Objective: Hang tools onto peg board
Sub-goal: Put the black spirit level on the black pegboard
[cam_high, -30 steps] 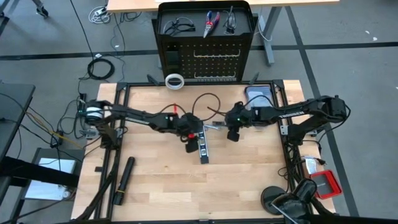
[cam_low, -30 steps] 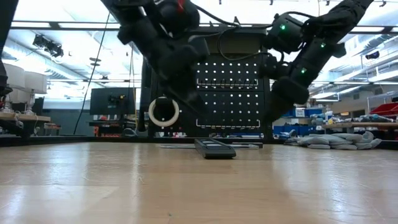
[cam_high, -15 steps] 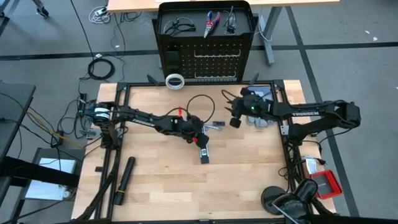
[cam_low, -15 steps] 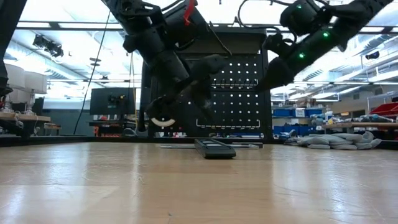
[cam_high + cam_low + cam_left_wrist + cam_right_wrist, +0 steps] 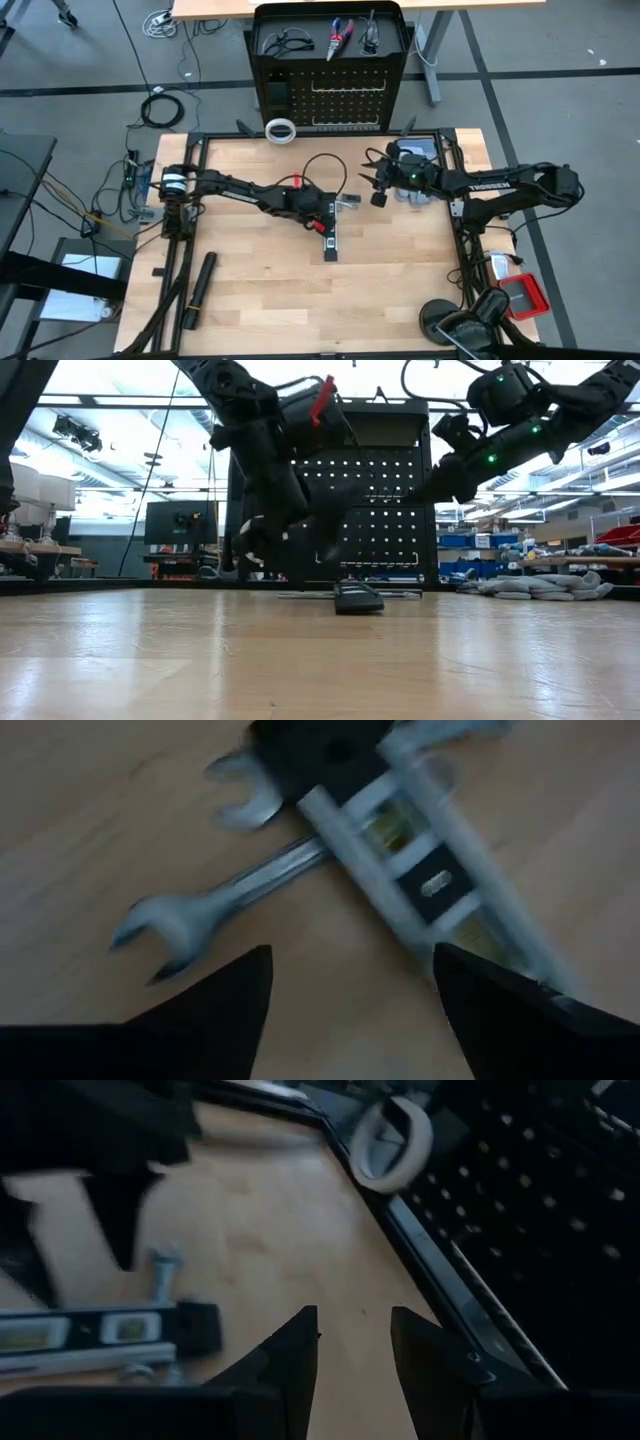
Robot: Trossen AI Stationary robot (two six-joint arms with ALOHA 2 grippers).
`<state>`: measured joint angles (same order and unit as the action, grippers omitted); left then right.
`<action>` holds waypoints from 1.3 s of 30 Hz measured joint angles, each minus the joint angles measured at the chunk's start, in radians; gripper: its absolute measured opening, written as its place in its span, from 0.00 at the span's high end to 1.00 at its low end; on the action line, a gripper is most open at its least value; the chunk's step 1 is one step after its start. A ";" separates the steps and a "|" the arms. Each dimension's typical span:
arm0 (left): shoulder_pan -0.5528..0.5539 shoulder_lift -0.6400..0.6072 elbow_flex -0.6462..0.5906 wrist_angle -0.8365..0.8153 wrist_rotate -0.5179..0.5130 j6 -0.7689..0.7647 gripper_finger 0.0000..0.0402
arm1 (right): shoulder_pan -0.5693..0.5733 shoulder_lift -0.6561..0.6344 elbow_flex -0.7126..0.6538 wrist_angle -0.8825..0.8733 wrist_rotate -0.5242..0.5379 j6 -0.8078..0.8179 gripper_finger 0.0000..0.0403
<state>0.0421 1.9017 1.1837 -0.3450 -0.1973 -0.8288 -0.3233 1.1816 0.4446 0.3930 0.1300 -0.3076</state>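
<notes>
Left pincer (image 5: 322,222) dropped lower over strip (image 5: 331,240); shelf (image 5: 395,40) holds pliers (image 5: 340,36).

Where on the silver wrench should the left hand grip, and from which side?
Judging by the left wrist view, grip the silver wrench at its bare shank near the free open end, coming straight down. It lies flat, and its middle sits under the level.

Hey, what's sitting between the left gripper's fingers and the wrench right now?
The level: in the left wrist view, it partly separates the open left gripper from the silver wrench.
</notes>
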 joint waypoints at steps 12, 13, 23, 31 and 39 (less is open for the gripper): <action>0.008 -0.001 0.124 -0.077 -0.010 0.242 0.37 | -0.003 0.004 0.000 0.003 -0.027 0.012 0.66; 0.003 -0.001 0.147 -0.079 -0.009 0.292 0.37 | -0.005 0.004 0.000 0.003 -0.027 0.012 0.66; -0.021 0.064 0.179 0.114 0.092 0.507 0.44 | -0.013 0.004 0.000 0.003 -0.027 0.017 0.66; -0.022 0.103 0.178 0.040 0.116 0.499 0.46 | -0.014 0.004 0.000 0.002 -0.027 0.017 0.66; -0.023 0.096 0.182 -0.158 0.135 0.480 0.46 | -0.013 0.004 0.000 0.003 -0.027 0.017 0.66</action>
<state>0.0189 1.9979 1.3659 -0.5031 -0.0618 -0.3485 -0.3367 1.1858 0.4446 0.3959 0.1028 -0.2905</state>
